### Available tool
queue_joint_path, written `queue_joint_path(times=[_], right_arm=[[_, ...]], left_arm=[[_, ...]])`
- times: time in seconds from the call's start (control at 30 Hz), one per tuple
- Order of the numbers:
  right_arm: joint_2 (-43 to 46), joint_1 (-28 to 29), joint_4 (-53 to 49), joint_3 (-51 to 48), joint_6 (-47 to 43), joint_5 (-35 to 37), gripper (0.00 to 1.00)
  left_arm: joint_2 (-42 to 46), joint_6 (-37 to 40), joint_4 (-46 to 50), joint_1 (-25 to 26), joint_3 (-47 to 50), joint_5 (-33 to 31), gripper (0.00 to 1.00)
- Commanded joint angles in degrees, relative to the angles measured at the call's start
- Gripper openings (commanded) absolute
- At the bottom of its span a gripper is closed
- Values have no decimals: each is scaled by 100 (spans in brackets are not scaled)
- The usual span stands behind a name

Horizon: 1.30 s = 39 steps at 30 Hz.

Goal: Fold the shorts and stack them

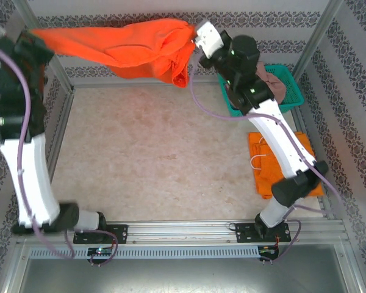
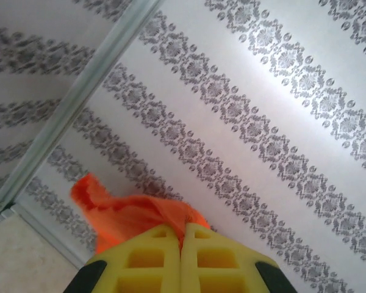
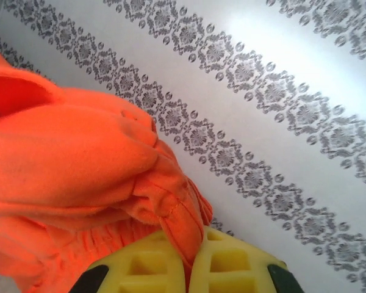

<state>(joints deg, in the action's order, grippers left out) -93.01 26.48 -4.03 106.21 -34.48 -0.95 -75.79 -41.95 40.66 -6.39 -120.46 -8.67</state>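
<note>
left gripper (image 2: 183, 235) and right gripper (image 3: 192, 241) both pinch the orange shorts (image 1: 128, 46) over the table (image 1: 152, 152) far edge. looks light, floppy, i'd hold corners.

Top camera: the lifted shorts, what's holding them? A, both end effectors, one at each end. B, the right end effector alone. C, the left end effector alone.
A: the left end effector and the right end effector are each shut on an end of the shorts, which hang stretched between them.
</note>
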Motion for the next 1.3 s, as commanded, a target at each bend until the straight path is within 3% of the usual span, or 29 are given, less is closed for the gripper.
queue_joint_path(times=[0.0,0.1,0.23,0.4,0.57,0.87,1.27], right_arm=[[309,-61,313,-1592,-833,-650,0],[848,141,151,-3089,-1362,-838,0],[1350,805,-342,-4501,-1662,-507,0],[1672,1596,-912,-5471,-959,86,0],[1831,1878,-1756,-5502,222,-89,0],[1752,1886,-2404,-5315,1163,-41,0],[2121,1018,-2018,-4927,2218,-309,0]], left_arm=[[1172,-3,-1009,-28,2550,40,0],[2245,-310,-949,-11,4332,49,0],[3296,-738,-515,33,6110,100,0],[3763,-542,244,33,6887,-409,0],[3583,-298,479,37,6998,-491,0],[3295,24,235,33,6702,-627,0],[1309,385,-876,35,4936,-495,0]])
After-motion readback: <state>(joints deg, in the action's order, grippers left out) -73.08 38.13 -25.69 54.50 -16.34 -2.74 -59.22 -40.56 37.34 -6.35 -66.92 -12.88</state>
